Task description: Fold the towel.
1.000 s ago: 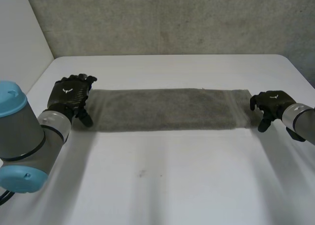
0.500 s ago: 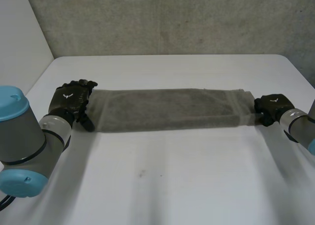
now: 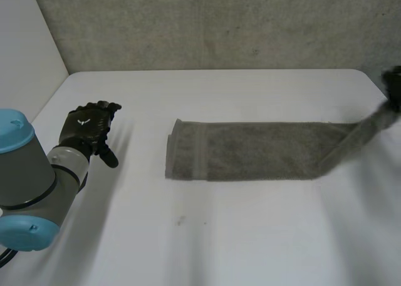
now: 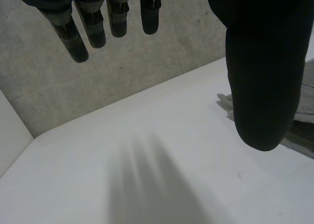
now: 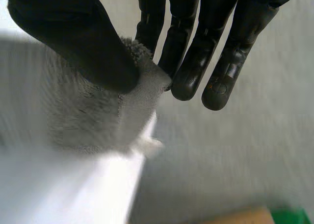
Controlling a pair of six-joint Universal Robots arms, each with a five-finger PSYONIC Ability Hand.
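Towel point(image 3: 250, 151) end in right hand point(image 5: 73, 33), above table point(image 3: 219, 236)

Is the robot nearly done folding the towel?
Partly done. The towel lies long and flat on the table, no fold across it yet. The right hand pinches one end, raised off the table. The left hand is open, off the towel. Still to do: bringing that end over.

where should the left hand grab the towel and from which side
On the towel, the free short end, at a corner, coming from above on the side of the open left hand. That end lies flat on the table, so a downward pinch probably suits; the right hand pinches the lifted end.
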